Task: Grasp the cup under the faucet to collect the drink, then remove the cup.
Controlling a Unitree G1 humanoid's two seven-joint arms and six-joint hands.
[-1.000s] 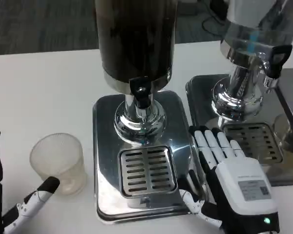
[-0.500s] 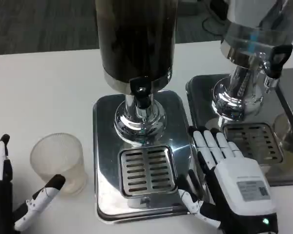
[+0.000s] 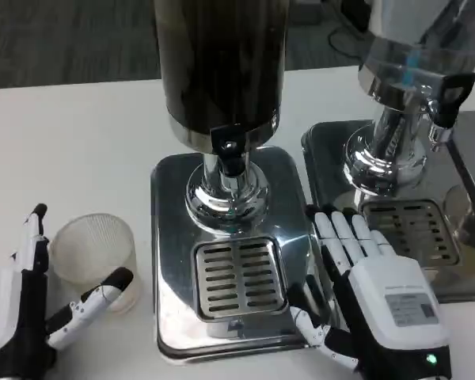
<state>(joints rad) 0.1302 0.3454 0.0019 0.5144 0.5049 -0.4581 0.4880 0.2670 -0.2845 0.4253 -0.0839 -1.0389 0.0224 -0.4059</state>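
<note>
Cup (image 3: 95,257): on the white table (image 3: 71,150), just right of the left hand, between its raised fingers and its thumb; left of the dispenser base, well left of the right hand.
Cup, form: translucent, frosted plastic; round, short, slightly tapered wall; upright, mouth up, long axis vertical.
Left hand (image 3: 24,317): fingers spread apart around the cup, one black-tipped finger upright at the cup's left rim, thumb lying along the cup's lower front; contact with the wall cannot be told, cup still standing on the table.
Right hand (image 3: 364,293): resting palm down on the right edge of the dispenser base, fingers stretched forward and close together, thumb out to the left toward the grate; holding nothing.
Dispenser base (image 3: 174,198): polished metal, rounded rectangle, mirror-bright; just right of the cup.
Drip grate (image 3: 239,277): slotted metal panel, set in the base, between the two hands.
Faucet (image 3: 228,150): black tap on a chrome column, beyond the grate, beneath a dark cylindrical tank (image 3: 220,63).
Second dispenser (image 3: 404,103): chrome column and black tap, on its own metal tray, beyond the right hand's fingertips.
</note>
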